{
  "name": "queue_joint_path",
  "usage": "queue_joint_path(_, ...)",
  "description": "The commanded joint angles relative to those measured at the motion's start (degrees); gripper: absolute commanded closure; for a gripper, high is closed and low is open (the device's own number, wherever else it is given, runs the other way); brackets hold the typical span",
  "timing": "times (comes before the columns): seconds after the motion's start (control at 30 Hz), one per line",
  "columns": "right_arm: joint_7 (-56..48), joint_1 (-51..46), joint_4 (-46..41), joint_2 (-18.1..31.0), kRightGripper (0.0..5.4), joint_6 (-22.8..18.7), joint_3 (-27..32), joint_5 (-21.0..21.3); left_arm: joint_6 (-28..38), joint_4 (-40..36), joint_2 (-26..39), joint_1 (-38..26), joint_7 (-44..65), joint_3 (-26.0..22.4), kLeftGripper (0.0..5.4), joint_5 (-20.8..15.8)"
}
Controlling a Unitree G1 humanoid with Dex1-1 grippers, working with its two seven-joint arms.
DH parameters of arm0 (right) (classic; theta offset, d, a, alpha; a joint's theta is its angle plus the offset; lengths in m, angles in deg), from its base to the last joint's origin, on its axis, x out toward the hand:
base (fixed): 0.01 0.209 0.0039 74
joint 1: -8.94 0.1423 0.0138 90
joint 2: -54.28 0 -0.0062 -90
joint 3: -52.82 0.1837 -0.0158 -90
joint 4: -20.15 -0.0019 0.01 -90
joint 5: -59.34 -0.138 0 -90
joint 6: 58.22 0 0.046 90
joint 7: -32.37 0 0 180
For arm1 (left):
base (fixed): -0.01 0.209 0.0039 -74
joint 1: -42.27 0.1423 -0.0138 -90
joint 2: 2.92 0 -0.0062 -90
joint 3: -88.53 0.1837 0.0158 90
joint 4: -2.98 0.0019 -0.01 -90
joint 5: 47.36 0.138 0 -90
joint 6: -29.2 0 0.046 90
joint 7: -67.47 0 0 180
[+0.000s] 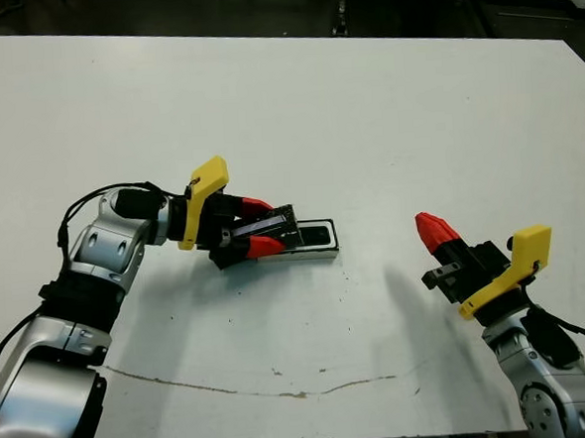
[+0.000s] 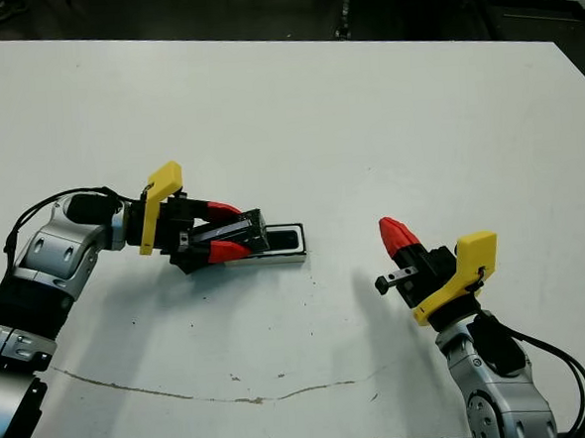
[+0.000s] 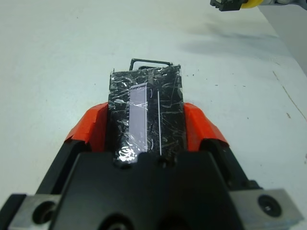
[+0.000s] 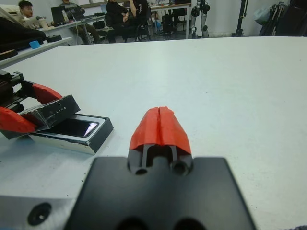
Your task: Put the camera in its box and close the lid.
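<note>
My left gripper (image 1: 263,225) is shut on the lid (image 1: 279,218), a flat glossy black cover with silvery glints, gripped by its long sides between the red fingers (image 3: 93,125). The lid is tilted, with its far end over the left end of the box (image 1: 324,253), a shallow tray with a pale wall lying on the table. A dark glossy bar with a bright patch, the camera (image 4: 76,127), lies inside the box. My right gripper (image 1: 434,228) hovers to the right of the box, shut on nothing, its red tips pressed together (image 4: 160,120).
The white table (image 1: 365,105) stretches far behind the box. A thin wavy crack line (image 1: 283,390) runs near the front edge. Several people (image 4: 120,14) sit at desks beyond the table's far side.
</note>
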Motion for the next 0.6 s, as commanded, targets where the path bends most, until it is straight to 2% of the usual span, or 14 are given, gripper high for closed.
queue_joint_path(0.03, -0.12, -0.41, 0.1, 0.72, 5.4, -0.09, 0.25, -0.11, 0.18, 0.56, -2.93, 1.89, -0.83, 3.02, 2.25, 1.49)
queue_joint_path(0.3, 0.36, -0.33, -0.47, 0.71, 5.4, -0.76, 0.35, -0.26, 0.42, -2.48, -4.74, 2.61, -5.25, 6.91, 2.25, 5.39)
queue_joint_path(0.6, 0.86, -0.43, -0.45, 0.49, 5.4, -0.82, 0.27, -0.05, 3.4, -0.78, -6.04, 2.88, -5.78, 9.33, 2.25, 6.77)
